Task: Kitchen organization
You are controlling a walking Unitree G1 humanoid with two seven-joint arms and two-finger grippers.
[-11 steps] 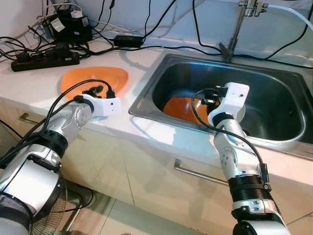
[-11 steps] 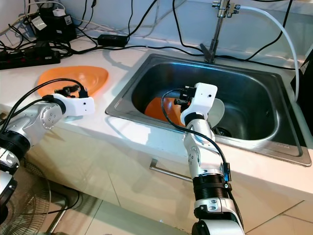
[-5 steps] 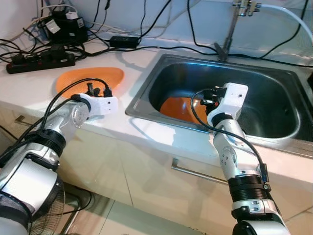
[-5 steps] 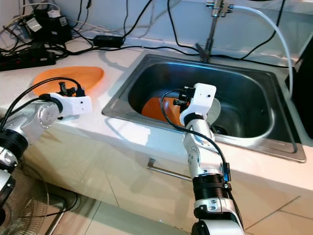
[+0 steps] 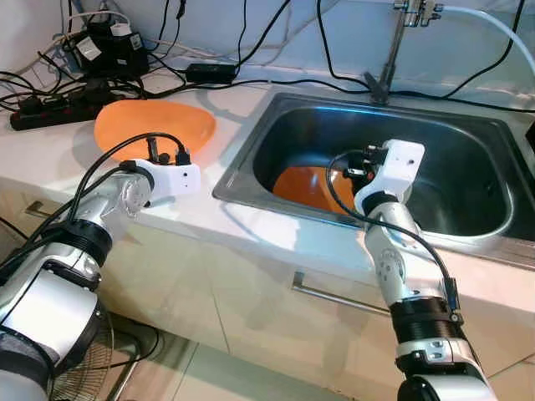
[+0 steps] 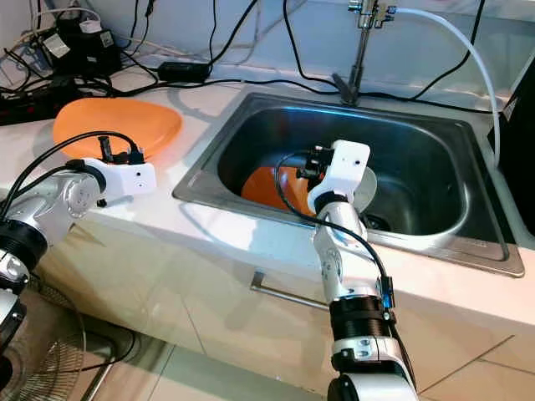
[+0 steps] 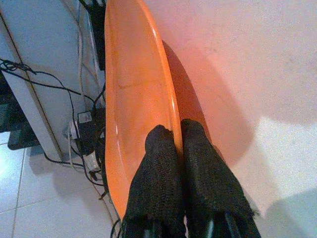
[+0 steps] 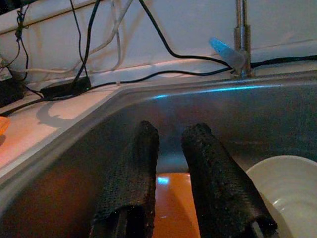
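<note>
An orange plate (image 5: pixel 150 124) is tilted up off the white counter (image 5: pixel 50 159), left of the sink. My left gripper (image 7: pixel 177 133) is shut on its near rim, one finger inside the plate and one beneath. A second orange plate (image 5: pixel 303 184) lies in the steel sink (image 5: pixel 251 146), with a white dish (image 8: pixel 290 191) beside it. My right gripper (image 8: pixel 171 148) hovers over the sink above that orange plate. Its fingers (image 8: pixel 141 163) stand slightly apart and hold nothing.
A black power strip (image 5: pixel 50 113), adapters and several cables crowd the back left of the counter. A faucet (image 5: pixel 393 42) with a white hose stands behind the sink. A drawer handle (image 5: pixel 334 296) runs below the counter edge. A floor fan (image 5: pixel 79 376) sits at lower left.
The left gripper has closed on the counter plate's near rim and lifted it, so the plate now tilts off the counter. The right arm has stayed put. The camera shifted slightly.
</note>
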